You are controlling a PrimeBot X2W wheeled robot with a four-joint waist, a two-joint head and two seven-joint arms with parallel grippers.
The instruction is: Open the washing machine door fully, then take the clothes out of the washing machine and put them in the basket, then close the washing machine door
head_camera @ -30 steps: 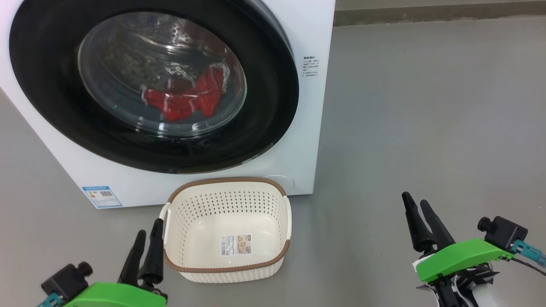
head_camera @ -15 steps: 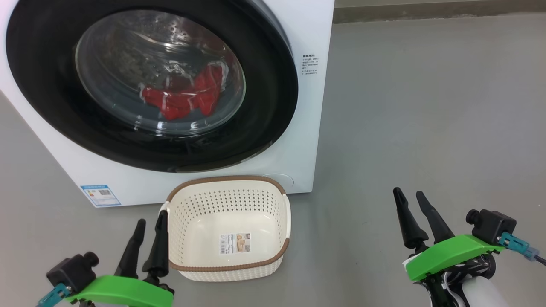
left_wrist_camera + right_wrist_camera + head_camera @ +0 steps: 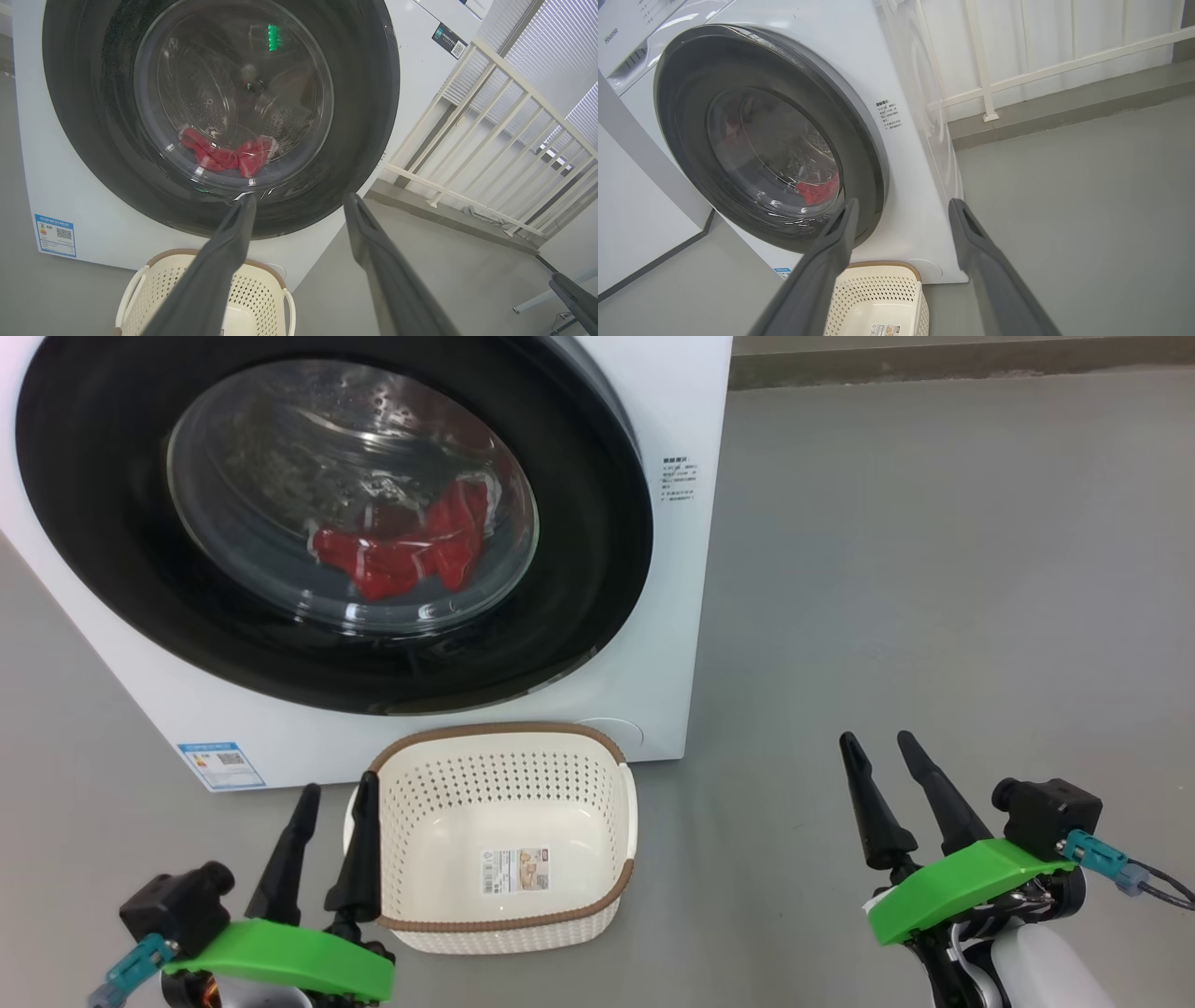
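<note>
Left gripper point(image 3: 340, 786) jaws wide apart, nothing between them, fingers pointing up toward the washing machine point(image 3: 672, 644). Right gripper point(image 3: 876, 737) jaws wide too, nothing held, hanging over bare grey floor point(image 3: 934, 569). Washing machine door point(image 3: 597, 523) shut flush on the front, ahead of and above both sets of jaws, apart from both. Clothes point(image 3: 401, 555) red, inside the machine behind the door window, lying low in it, well beyond the left jaws' tips. Basket point(image 3: 504, 733) on the floor right in front of the machine, holding just a label sticker point(image 3: 515, 871) on its bottom. It sits just beside the left jaws on their inner side; the inner finger overlaps the basket's left handle in the head view, cannot tell if touching. Basket is well apart from the right jaws, off to their left. Left wrist view: door fills the space past the fingertips, clothes just above the tip of the view's left finger, basket low under that same finger. Right wrist view: door past the view's left finger, basket low between the two fingers, bare floor past the right finger, white railing point(image 3: 979, 56) far beyond. Blue sticker point(image 3: 221, 765) on the machine's lower front, ahead of the left jaws
</note>
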